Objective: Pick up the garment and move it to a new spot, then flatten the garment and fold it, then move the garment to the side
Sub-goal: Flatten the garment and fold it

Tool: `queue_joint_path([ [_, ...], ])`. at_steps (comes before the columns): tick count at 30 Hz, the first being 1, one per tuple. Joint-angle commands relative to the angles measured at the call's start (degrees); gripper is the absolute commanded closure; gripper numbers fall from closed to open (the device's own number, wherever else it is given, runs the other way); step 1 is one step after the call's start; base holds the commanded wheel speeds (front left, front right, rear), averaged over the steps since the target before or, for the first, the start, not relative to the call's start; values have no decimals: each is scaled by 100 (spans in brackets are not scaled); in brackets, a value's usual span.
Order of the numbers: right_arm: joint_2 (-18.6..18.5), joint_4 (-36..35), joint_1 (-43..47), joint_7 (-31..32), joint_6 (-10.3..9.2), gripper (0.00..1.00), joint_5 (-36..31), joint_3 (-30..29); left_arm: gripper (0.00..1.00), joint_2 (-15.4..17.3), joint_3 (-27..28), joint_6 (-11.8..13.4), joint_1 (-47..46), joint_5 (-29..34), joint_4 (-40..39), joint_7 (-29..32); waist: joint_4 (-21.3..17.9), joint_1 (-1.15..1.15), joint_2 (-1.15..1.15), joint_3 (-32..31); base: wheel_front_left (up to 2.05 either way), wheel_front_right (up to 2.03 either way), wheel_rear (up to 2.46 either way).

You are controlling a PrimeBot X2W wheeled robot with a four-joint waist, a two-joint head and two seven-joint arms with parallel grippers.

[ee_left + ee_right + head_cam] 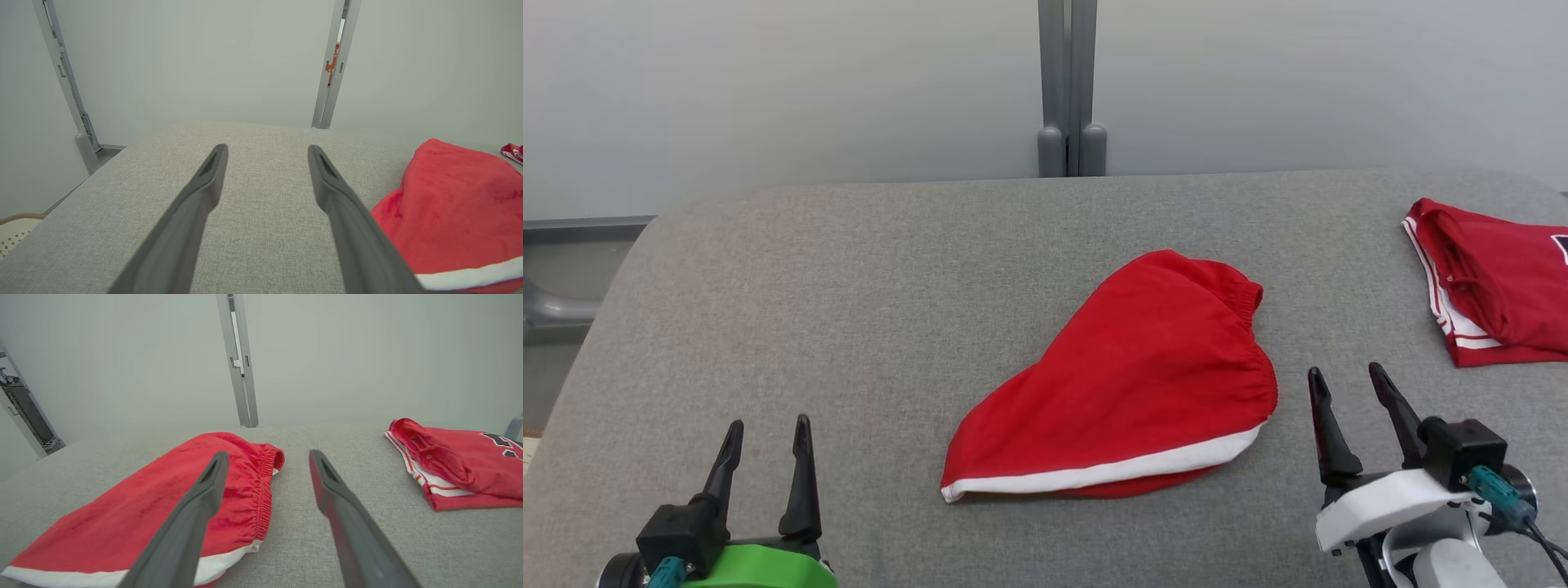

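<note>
Grey padded surface (849,269) spans the head view; bare fabric across its left half, which leaves working room there.

Red garment (1127,376), shorts by the look of it, lies a little right of centre; apparently doubled over, one layer on another; judged not to be flattened and neatly folded yet, so both steps seem to be left before the shift to the side.

Second red garment (1503,286), folded, sits at the far right edge, well apart from the first; probably marks the side where finished pieces go.

Right gripper (1344,369) hovers just beside the shorts' right edge, fingers spread wide, nothing between them; well placed for a pinch at that edge.

Left gripper (769,421) stands at lower left, likewise released and empty, apart from the cloth's left tip.

White hem band (1111,472) runs along the near edge; gathered elastic waistband (1250,343) faces the right gripper, the thicker, firmer edge to grasp.
</note>
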Motion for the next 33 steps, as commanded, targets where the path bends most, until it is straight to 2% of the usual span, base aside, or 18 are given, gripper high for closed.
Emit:
queue_joint_path([
  [1,-67,59,-158,40,-10,0,-44,49,0,-31,17,-31,40,29,-10,2,40,0,0,17,0,0,0],
  [8,-248,656,-812,216,-10,0,-66,291,0,-137,47,-106,-70,121,20,1,220,0,0,133,0,0,0],
  [18,-386,2133,-1511,132,-10,0,62,254,0,-255,-34,-207,-334,191,90,1,590,0,0,505,0,0,0],
  [28,-176,3441,-1861,26,-10,0,524,339,0,-354,-96,-257,-550,232,144,1,800,0,0,768,0,0,0],
  [29,-177,3506,-1882,16,-10,40,570,375,0,-357,-97,-261,-558,236,150,1,808,0,0,781,0,0,0],
  [30,-183,3563,-1907,9,-10,58,615,404,0,-362,-101,-265,-566,240,156,2,814,0,0,791,0,0,0],
  [31,-184,3618,-1935,-13,-10,100,662,441,0,-364,-101,-270,-577,247,168,1,817,0,0,800,0,0,0],
  [33,-183,3670,-1959,-25,-10,100,729,512,0,-370,-91,-278,-601,254,179,1,812,0,0,796,0,0,0],
])
